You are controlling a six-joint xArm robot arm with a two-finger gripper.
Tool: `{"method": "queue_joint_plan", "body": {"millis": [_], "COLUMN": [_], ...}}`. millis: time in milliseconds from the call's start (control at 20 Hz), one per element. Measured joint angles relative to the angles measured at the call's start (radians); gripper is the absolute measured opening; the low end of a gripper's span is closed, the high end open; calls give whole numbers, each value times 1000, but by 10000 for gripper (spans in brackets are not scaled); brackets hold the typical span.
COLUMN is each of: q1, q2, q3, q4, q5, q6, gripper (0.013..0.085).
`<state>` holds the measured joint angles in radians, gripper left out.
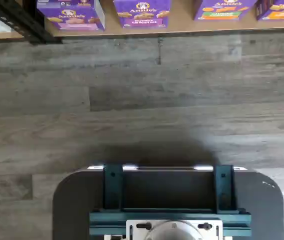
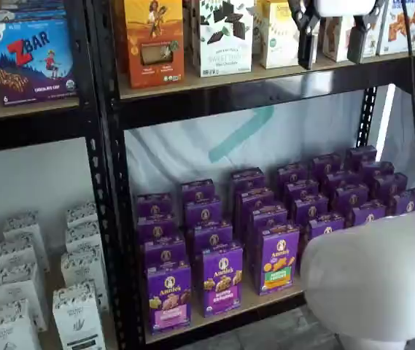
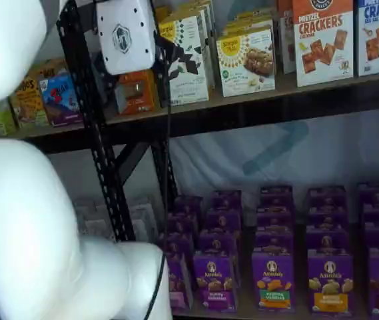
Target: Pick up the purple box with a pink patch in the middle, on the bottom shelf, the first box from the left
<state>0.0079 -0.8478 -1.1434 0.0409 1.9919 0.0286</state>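
Overhead, the wrist view looks straight down on grey plank flooring [image 1: 142, 100], with the dark mount and its teal brackets [image 1: 169, 195] in the foreground. Along the far edge runs the light wooden bottom shelf [image 1: 181, 25], boxes lined up facing outward so their fronts can be read. The upright purple cardboard snack box with a pink band [image 1: 71, 12] stands at the row's end, right beside the black steel rack post [image 1: 17, 20]; that post looks like the nearest obstacle to a sideways approach.

In a shelf view, the white-bodied gripper [image 2: 332, 44] hangs up at the upper shelf's level, well above its target, its black fingers plainly spread apart and holding nothing. The same box fronts its column at the shelf's lip. A purple neighbour [image 2: 220, 278] with cookies pictured on it stands just beside it, leaving a tight gap for a finger.

In a shelf view, the arm's white bulk [image 3: 29, 220] covers the left of the frame, so I cannot see the whole target, but the fingers are in view there.
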Motion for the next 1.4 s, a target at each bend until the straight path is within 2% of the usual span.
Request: {"method": "queue_joint_plan", "body": {"millis": [100,400,600,750,1250,1400], "q1": [13,6,34,63,86,104], "q2": [-14,-16,-21,-34,-53,-57], "q3": [12,22,52,102,280,339], "q4": [-14,-9,-25,-35,-13,-27], "q5": [-24,-36,-55,-95,-242,-303], "q6": [6,2,23,50,78,93], "gripper": [850,850,850,850,850,850]}}
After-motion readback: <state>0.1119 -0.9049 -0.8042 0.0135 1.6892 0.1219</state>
